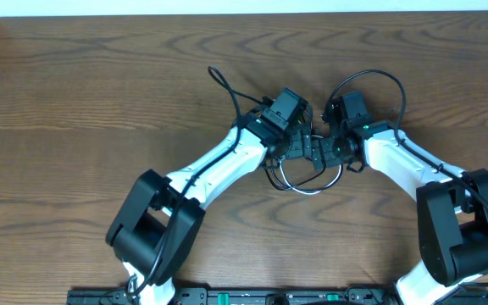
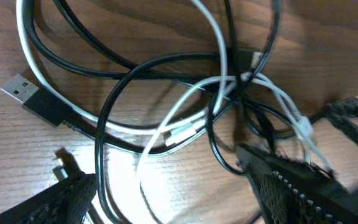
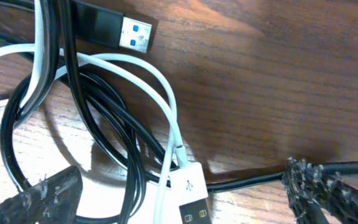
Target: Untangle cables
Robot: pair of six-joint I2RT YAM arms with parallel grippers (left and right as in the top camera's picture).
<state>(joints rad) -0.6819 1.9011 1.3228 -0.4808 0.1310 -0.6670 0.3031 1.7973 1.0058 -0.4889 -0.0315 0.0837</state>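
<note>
1. Cables (image 1: 307, 190) lie in one knot near the middle of the wide wooden table (image 1: 74, 85). No tray, box or other container is in view, so they rest straight on the bare wood.
2. Left arm (image 1: 219, 165) and right arm (image 1: 405, 161) reach in from the near edge and meet over the knot. They probably stand this way so that each can pull a different strand outward.
3. Left gripper (image 2: 179, 186) hangs low over the tangle with its fingers spread wide. Several loops lie between them, but nothing is pinched.
4. Right gripper (image 3: 182, 193) is likewise released. Its jaws are far apart and straddle the near-right part of the knot without clamping any cord.
5. Black cables (image 2: 117, 99) make the large loops. They cross over and under each other, which is what locks the bundle together.
6. White cable (image 2: 185, 106) threads through those black loops and doubles back at the crossing to the right. It looks like the strand to free first, since it runs through the middle.
7. Black USB plug (image 2: 33, 96) lies clear at the left edge of the tangle, so it is a free end that is easy to reach.
8. White USB plug (image 3: 191, 193) lies between the right gripper's fingers, on top of a black strand.
9. A small white plug (image 2: 182, 132) sits inside the loops, where it could snag when pulled.
</note>
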